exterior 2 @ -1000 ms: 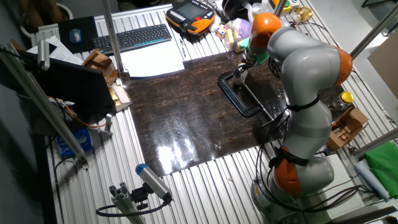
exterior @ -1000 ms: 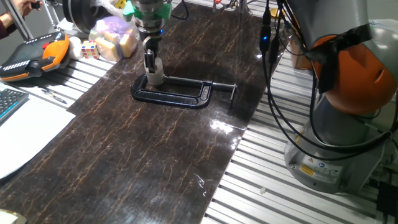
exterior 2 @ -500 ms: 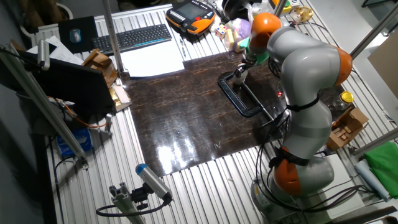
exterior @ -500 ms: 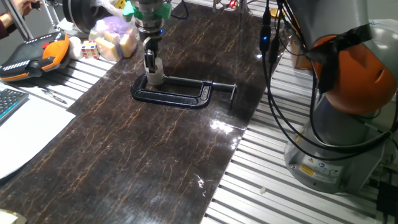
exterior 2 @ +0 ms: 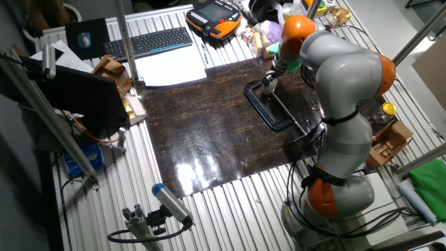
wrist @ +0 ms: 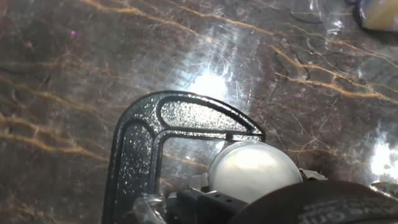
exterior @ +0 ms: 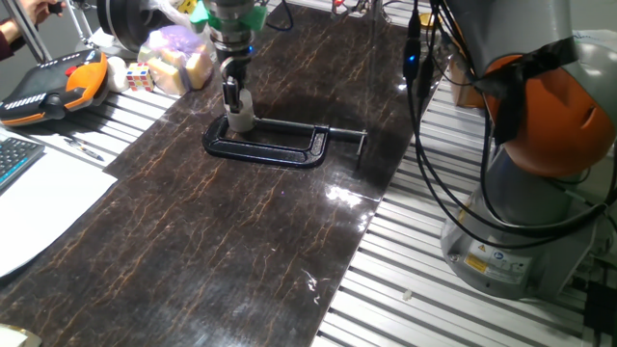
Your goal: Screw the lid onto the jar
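Whitish lid [wrist: 254, 171] sits on the jar [exterior: 240, 120] inside the curved end of the black clamp [exterior: 275, 145], gripper [exterior: 232, 96] partly closed on the lid from above.

**A robotics lab bench**

This is a robotics laboratory or research workshop. The surface [exterior 2: 209, 209] is built of ribbed aluminium profile rails, with a dark marble-patterned mat [exterior 2: 209, 125] laid over its middle. A grey-and-orange industrial robot arm [exterior 2: 341, 104] is bolted at one edge, black cables [exterior: 424, 145] hanging beside its base. An orange-and-black teach pendant [exterior 2: 212, 15] lies at the far side, near a black keyboard [exterior 2: 148, 42] and white paper sheets [exterior 2: 171, 68]. A black C-clamp [exterior: 275, 143] lies on the mat. Metal frame posts [exterior 2: 49, 118] rise at the corners, and a camera on a small mount [exterior 2: 164, 209] points at the work area.
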